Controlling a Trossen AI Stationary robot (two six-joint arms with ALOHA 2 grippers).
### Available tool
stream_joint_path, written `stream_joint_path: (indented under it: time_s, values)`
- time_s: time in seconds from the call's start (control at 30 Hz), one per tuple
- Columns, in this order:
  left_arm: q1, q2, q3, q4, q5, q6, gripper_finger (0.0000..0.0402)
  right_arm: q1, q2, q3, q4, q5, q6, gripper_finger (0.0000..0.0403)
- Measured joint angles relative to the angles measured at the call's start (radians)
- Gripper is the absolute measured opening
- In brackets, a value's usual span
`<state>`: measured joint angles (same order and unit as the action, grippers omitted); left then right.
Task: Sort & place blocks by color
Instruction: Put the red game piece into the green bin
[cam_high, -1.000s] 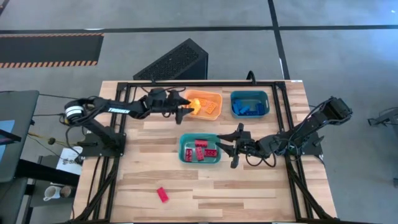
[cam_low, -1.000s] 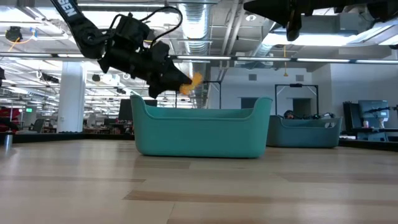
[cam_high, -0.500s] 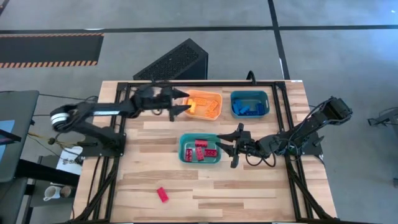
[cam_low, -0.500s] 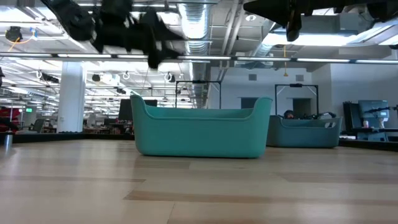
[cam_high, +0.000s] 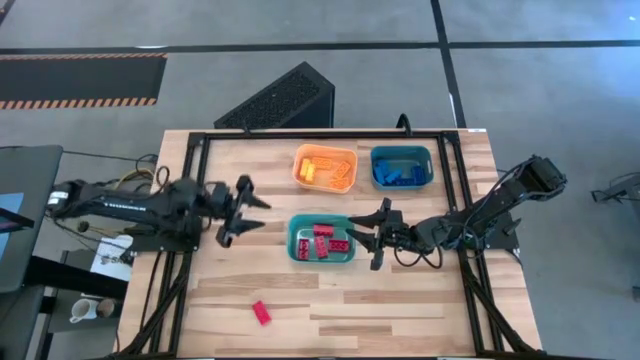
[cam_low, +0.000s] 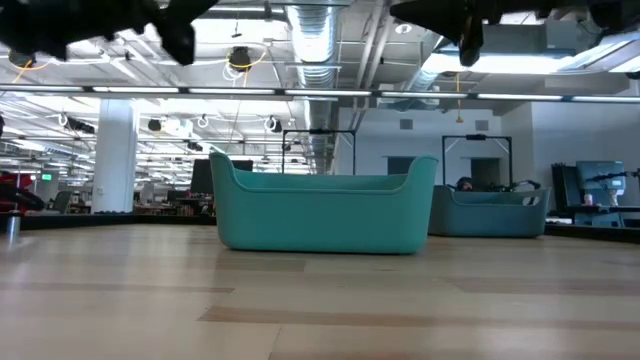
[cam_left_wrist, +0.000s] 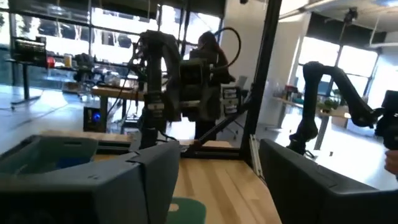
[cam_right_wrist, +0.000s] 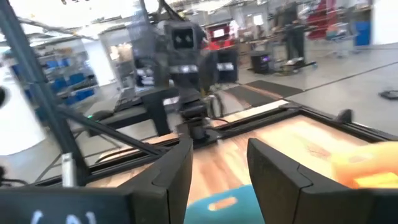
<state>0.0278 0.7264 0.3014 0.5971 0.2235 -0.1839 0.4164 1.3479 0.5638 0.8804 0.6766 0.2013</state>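
Over on the left, the left end effector (cam_high: 243, 207) hangs above bare tabletop (cam_high: 420, 310), fingers spread apart and nothing between them, well clear of all three bins. Below it, near the front edge, one lone red block (cam_high: 261, 313) lies on the wood, the only brick not yet binned. That looks like the step in hand: one more fetch, and the right arm is the one for it.

Moving across, the teal bin (cam_high: 297, 249) at centre holds a cluster of red blocks (cam_high: 324, 241). Behind it the orange bin (cam_high: 301, 180) carries yellow blocks (cam_high: 323, 172), and just beside that another teal bin (cam_high: 428, 176) holds blue blocks (cam_high: 399, 177).

On the right, the right end effector (cam_high: 376, 233) waits just beside the centre bin's rim, fingers parted and empty.

Next move, by my reckoning: the right arm must swing toward the front edge, line its open fingers over the stray red brick, drop, close, then carry it to the centre bin. The brick sits skewed, so the wrist will want turning to match.
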Motion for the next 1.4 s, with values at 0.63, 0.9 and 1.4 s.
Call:
stream_joint_path:
  time_s: [0.63,0.9,1.4]
  values:
    - [-0.344,-0.134,-0.11,0.015,-0.205,0.082,0.0168,-0.015,0.428,0.564,-0.346,-0.083,0.05,0.0245]
    - [-0.347,-0.246,-0.11,-0.138,-0.263,0.086,0.0153,0.003,0.687,0.87,-0.446,-0.109,0.012,0.0246]
    - [-0.347,-0.308,-0.11,-0.266,-0.27,0.113,0.0142,0.001,0.983,1.298,-0.803,-0.123,0.098,0.0312]
